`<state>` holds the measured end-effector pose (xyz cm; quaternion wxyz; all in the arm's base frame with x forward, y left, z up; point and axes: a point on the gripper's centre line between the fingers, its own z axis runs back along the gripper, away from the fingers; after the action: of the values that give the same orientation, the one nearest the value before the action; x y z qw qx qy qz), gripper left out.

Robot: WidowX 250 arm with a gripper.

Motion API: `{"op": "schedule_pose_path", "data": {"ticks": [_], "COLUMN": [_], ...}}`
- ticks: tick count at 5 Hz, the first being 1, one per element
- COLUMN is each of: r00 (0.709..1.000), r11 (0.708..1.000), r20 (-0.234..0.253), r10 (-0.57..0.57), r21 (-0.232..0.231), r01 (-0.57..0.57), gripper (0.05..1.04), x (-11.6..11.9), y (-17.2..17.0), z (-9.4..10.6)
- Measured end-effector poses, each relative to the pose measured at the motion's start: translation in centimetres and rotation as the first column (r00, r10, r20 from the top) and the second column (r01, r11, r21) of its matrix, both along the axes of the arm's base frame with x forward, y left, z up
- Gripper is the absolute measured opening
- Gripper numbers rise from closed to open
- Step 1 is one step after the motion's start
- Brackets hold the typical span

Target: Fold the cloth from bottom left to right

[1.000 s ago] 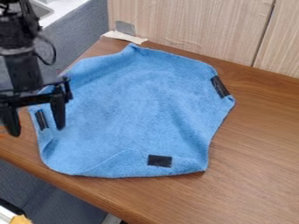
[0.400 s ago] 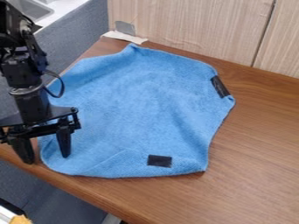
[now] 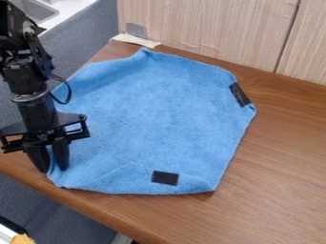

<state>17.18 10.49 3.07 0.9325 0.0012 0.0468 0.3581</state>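
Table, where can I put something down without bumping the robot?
The best room on the table is the wide bare wood right of the blue cloth, running down to the picture's bottom right corner. Only a thin strip lies between the cloth and the wall. It's crowded at left, where the gripper is at the cloth.

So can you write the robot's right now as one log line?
gripper: at lower-left edge of blue cloth | jaws: closed on cloth | cloth: on wooden table | fold: not made yet
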Motion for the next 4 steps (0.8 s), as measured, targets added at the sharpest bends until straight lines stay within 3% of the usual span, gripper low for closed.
{"op": "schedule_pose_path", "data": {"ticks": [1,3,4], "r00": [1.0,1.0,0.999], "r11": [1.0,0.998,0.994], "r20": [-0.001,0.004,0.026], "r10": [-0.008,-0.012,-0.024], "r21": [-0.015,-0.064,-0.107], "r01": [0.008,0.012,0.026], "gripper": [0.112,0.056,0.056], "x": [-0.6,-0.2,1.9], "y": [0.0,-0.5,-1.6], "z": [0.4,2.7,4.8]}}
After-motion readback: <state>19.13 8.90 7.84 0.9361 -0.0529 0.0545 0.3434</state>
